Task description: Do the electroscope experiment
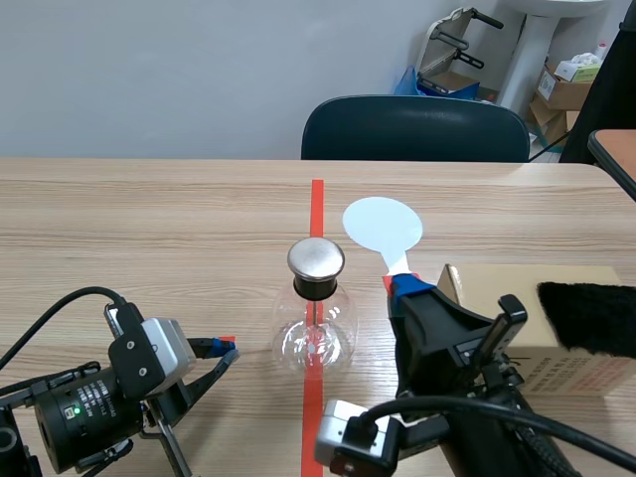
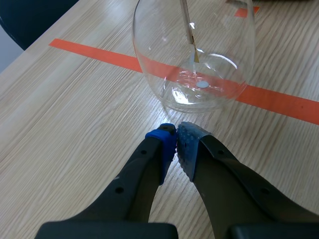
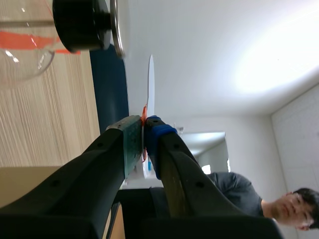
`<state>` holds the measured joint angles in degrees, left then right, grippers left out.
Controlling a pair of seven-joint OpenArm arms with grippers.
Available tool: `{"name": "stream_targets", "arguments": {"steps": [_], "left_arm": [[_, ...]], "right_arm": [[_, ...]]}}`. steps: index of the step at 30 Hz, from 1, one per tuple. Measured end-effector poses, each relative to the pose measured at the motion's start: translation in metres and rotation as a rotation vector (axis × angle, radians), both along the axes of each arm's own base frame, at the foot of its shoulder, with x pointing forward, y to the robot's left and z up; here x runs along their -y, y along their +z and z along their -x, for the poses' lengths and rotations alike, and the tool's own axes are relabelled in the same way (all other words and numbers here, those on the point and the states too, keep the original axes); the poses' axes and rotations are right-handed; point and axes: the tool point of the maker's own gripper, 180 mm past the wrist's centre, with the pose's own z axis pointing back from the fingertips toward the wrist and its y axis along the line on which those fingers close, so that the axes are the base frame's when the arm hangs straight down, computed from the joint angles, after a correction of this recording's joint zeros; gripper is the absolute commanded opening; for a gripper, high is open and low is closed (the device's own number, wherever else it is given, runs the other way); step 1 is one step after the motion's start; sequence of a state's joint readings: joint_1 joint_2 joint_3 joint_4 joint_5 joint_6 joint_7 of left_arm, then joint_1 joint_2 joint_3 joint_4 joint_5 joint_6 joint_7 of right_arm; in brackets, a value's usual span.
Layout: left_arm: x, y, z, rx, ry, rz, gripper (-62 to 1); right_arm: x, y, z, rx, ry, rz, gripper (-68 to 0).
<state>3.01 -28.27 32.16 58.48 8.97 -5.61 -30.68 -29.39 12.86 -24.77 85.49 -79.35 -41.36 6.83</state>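
The electroscope (image 1: 315, 316), a clear glass flask with a black stopper and a round metal cap (image 1: 316, 257), stands on the orange tape line at mid table. A thin rod with foil hangs inside the flask (image 2: 192, 37). My left gripper (image 1: 224, 348) rests low on the table just left of the flask, shut on nothing, its fingertips (image 2: 175, 135) close to the glass base. My right gripper (image 1: 405, 288) is raised right of the flask, shut on the handle of a pale blue round paddle (image 1: 383, 227). That paddle (image 3: 150, 84) shows edge-on beyond the fingers, with the metal cap (image 3: 117, 25) beside it.
A cardboard box (image 1: 556, 323) with a black furry cloth (image 1: 588, 316) on it lies at the right. A dark chair (image 1: 414, 129) stands behind the table's far edge. In the right wrist view a person (image 3: 244, 191) shows in the background.
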Motion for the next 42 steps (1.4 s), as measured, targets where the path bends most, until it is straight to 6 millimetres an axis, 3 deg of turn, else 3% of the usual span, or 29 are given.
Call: {"name": "stream_targets", "arguments": {"steps": [17, 42], "left_arm": [[0.000, 0.000, 0.000, 0.000, 0.000, 0.000, -55.4], [0.000, 0.000, 0.000, 0.000, 0.000, 0.000, -55.4]], "right_arm": [[-0.032, 0.000, 0.020, 0.012, 0.207, 0.016, -65.8], [-0.033, 0.000, 0.021, 0.012, 0.213, 0.016, -65.8]]}}
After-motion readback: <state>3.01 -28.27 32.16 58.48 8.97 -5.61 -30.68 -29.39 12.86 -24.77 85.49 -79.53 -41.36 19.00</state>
